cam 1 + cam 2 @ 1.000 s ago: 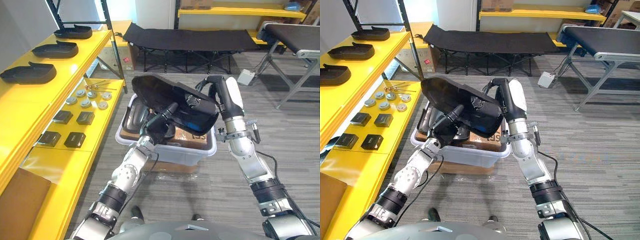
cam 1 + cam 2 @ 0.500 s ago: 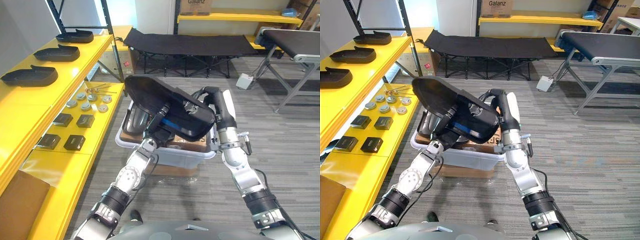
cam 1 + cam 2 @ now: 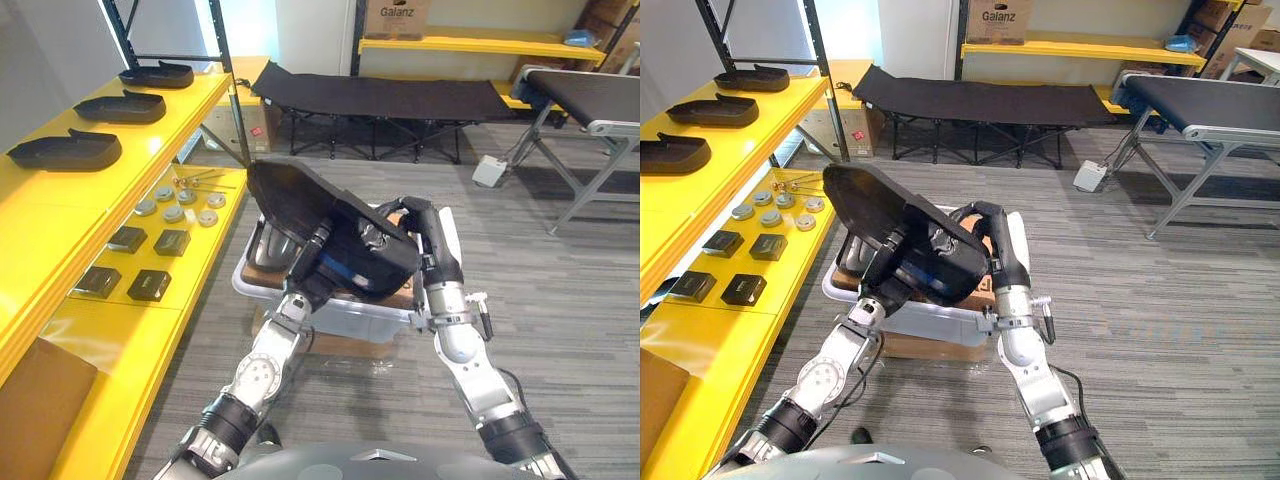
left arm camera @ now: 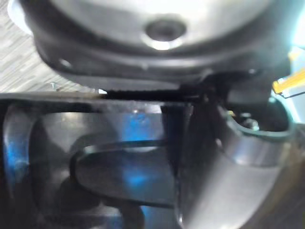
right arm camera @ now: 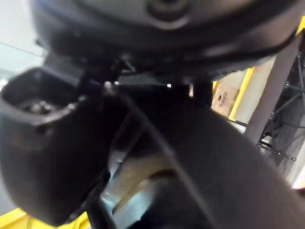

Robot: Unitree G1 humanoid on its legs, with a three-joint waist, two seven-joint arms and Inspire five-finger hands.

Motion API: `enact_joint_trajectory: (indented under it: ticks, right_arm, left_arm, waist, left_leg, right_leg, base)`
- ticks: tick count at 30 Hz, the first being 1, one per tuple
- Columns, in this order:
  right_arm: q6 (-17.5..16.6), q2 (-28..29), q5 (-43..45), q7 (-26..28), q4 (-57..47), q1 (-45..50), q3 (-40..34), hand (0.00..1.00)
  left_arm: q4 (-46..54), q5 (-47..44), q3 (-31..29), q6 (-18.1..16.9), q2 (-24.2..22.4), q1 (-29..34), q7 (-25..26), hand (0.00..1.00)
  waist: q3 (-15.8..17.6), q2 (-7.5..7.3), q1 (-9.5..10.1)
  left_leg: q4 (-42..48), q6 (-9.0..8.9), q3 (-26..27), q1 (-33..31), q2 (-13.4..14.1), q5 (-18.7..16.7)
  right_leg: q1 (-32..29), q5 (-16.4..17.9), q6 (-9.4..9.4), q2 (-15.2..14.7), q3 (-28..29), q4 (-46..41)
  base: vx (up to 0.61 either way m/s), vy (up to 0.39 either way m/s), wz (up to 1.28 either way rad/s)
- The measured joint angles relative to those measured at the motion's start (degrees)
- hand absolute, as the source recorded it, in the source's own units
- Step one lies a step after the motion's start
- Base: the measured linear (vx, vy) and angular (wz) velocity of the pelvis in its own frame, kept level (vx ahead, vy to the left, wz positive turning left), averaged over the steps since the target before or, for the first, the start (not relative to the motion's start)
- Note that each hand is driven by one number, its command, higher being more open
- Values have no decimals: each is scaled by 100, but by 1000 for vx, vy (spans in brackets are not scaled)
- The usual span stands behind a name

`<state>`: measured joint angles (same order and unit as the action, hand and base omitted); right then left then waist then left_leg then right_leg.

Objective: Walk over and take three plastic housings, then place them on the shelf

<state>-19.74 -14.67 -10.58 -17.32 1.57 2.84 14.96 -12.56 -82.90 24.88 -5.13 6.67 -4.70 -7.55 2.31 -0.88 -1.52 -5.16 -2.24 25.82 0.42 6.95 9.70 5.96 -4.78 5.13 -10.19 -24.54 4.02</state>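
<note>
The left hand [image 3: 313, 268] and right hand [image 3: 404, 213] still clutch the housing [image 3: 296, 198], mid-frame above the bin [image 3: 345, 308]; shelf [image 3: 60, 215] at left.

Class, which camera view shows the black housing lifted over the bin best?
The right eye view: the housing shows whole, tilted above the bin. The left eye view shows nearly as much; both wrist views show dark close-up patches.
</note>
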Motion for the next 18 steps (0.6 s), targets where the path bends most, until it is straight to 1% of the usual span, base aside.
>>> enact_joint_trajectory:
  ticks: [3, 5, 6, 7, 8, 9, 11, 12, 14, 18]
  right_arm:
    - [32, 57, 103, 59, 6, 339, 20, 100]
    - [185, 84, 239, 88, 22, 506, 23, 100]
    - [232, 96, 295, 117, 23, 536, 27, 100]
    - [300, 107, 319, 182, 32, 560, 36, 100]
    - [403, 104, 435, 349, 42, 561, 93, 100]
    - [428, 112, 533, 452, 43, 561, 105, 100]
    - [439, 119, 890, 757, 42, 562, 146, 100]
    - [440, 146, 1196, 928, 42, 580, 135, 100]
    - [440, 167, 1513, 1087, 39, 605, 113, 100]
    - [421, 377, 2335, 1530, 24, 906, -197, 100]
  left_arm:
    - [273, 997, -99, -226, 3, 94, 150, 0]
    - [660, 2104, -162, -436, 1, 103, 524, 0]
    - [777, 2353, -173, -491, -1, 104, 622, 0]
    - [942, 2638, -224, -527, -8, 105, 705, 0]
    - [1189, 3114, -335, -621, -32, 107, 812, 0]
    - [1285, 3273, -394, -633, -51, 117, 866, 0]
    - [1495, 3855, -660, -694, -143, 238, 1005, 0]
    - [1536, 4319, -882, -779, -177, 381, 1157, 0]
    - [1520, 4750, -1121, -836, -173, 570, 1374, 0]
    - [1190, 6034, -1870, -932, -133, 1130, 2216, 0]
  waist:
    - [0, 0, 10]
    - [0, 0, 22]
    - [1, -1, 23]
    - [1, -2, 19]
    - [1, -2, 18]
    - [1, -1, 19]
    - [-3, 5, 8]
    - [-7, 12, 0]
    - [-8, 14, -7]
    - [-7, 14, -1]
  left_leg:
    - [0, 7, -6, -6, -22, -7]
    - [0, 25, -5, -9, -44, -20]
    - [0, 27, -6, -8, -47, -22]
    - [-1, 28, -6, -7, -49, -23]
    - [-1, 29, -10, -8, -44, -23]
    - [-1, 29, -9, -7, -40, -22]
    - [-1, 29, -4, -1, -38, -23]
    - [-2, 29, -4, 1, -36, -24]
    - [-2, 28, -3, 1, -32, -24]
    - [-3, 26, -5, -11, -34, -29]
  right_leg:
    - [-1, 1, 1, -23, -12, -5]
    - [-8, 1, 1, -47, -15, -21]
    - [-11, 1, 1, -52, -15, -31]
    - [-19, 2, 0, -58, -14, -49]
    - [-47, 7, -3, -61, 2, -83]
    - [-54, 8, -3, -60, 11, -89]
    - [-60, 8, -3, -58, 34, -90]
    - [-60, 8, -2, -57, 39, -91]
    - [-63, 9, -1, -54, 46, -91]
    - [-71, 11, 2, -56, 51, -91]
  base:
    - [0, 0, 1]
    - [0, 0, 0]
    - [0, 0, 0]
    - [0, 0, -4]
    - [0, 0, -5]
    - [7, 8, -7]
    - [17, 18, -4]
    - [0, 0, 0]
    - [0, 0, 0]
    - [0, 0, 0]
